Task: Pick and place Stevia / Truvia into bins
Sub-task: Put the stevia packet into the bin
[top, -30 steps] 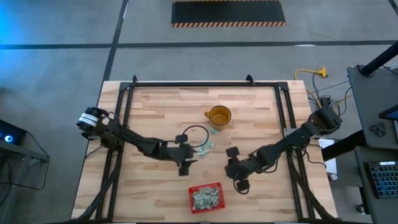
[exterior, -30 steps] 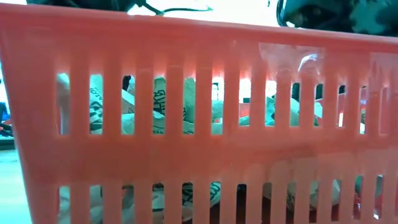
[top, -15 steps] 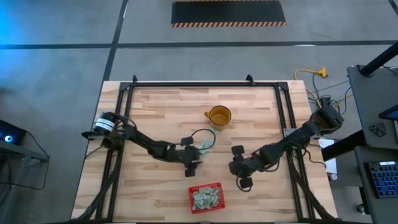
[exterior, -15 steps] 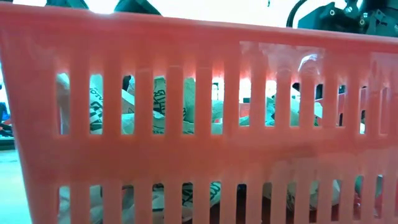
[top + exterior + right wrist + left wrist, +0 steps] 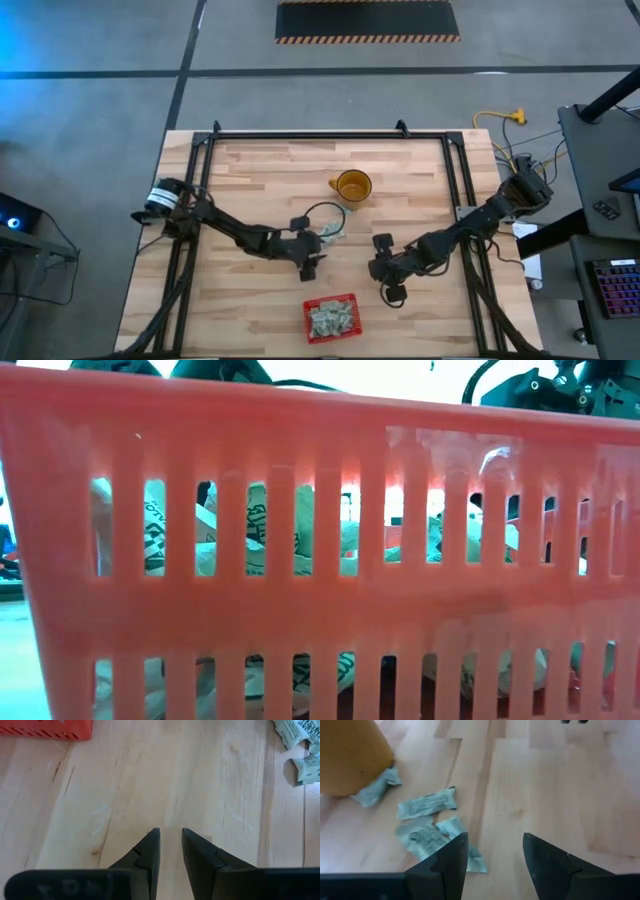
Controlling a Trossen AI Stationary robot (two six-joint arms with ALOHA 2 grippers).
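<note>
Light wood plank bench (image 5: 260,170) with black metal frame (image 5: 300,134) round its edges. Translucent amber mug (image 5: 353,187) sat upright near bench middle, handle out to one side. Grey floor around it, hazard-striped black mat (image 5: 367,20) beyond the far edge. Yellow cable (image 5: 497,119) on the floor, keyboard (image 5: 612,281) on a side desk.

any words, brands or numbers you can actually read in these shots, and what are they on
None can be read.
packets on the table: dark print, too blurred to read.
packets in the red basket: dark markings seen through the slots, not legible.
yellow mug: no lettering visible.
striped floor mat: hazard stripes only, no text.
</note>
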